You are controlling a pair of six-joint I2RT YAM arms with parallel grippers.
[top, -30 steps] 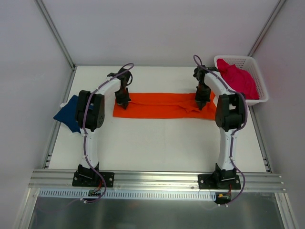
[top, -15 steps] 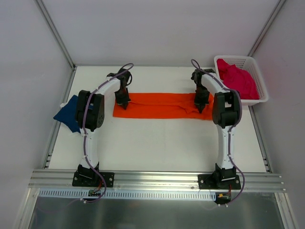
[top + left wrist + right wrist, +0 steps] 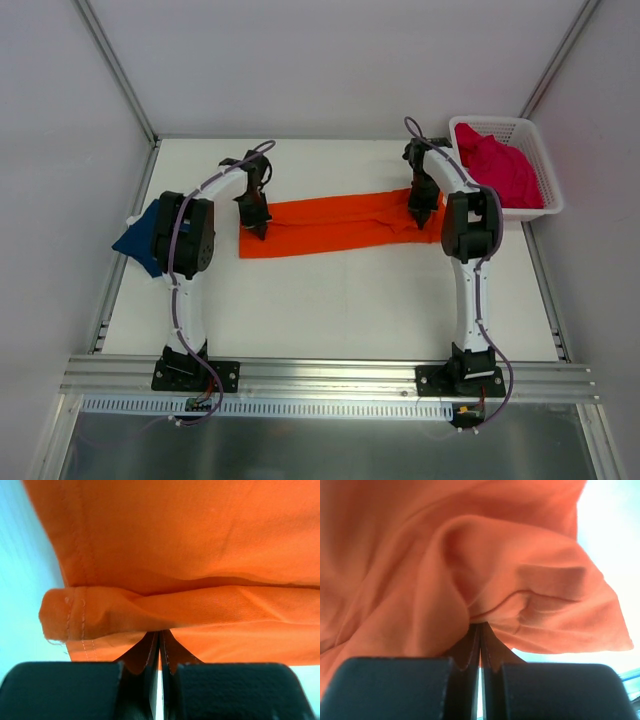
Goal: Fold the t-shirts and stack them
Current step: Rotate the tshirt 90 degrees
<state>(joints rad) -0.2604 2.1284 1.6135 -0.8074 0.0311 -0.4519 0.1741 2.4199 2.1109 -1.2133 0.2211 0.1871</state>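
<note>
The orange t-shirt lies as a long folded strip across the far middle of the table, tilted up to the right. My left gripper is shut on its left end; the left wrist view shows the orange cloth pinched between the jaws. My right gripper is shut on its right end; the right wrist view shows the bunched orange cloth in the jaws. The navy t-shirt lies folded at the table's left edge. The magenta t-shirt lies crumpled in the basket.
A white mesh basket stands at the far right corner. The white table has raised metal rails along its left, right and near edges.
Both grippers have moved with the orange strip: its left end has moved toward me, its right end has moved slightly away, so the strip now slants.
</note>
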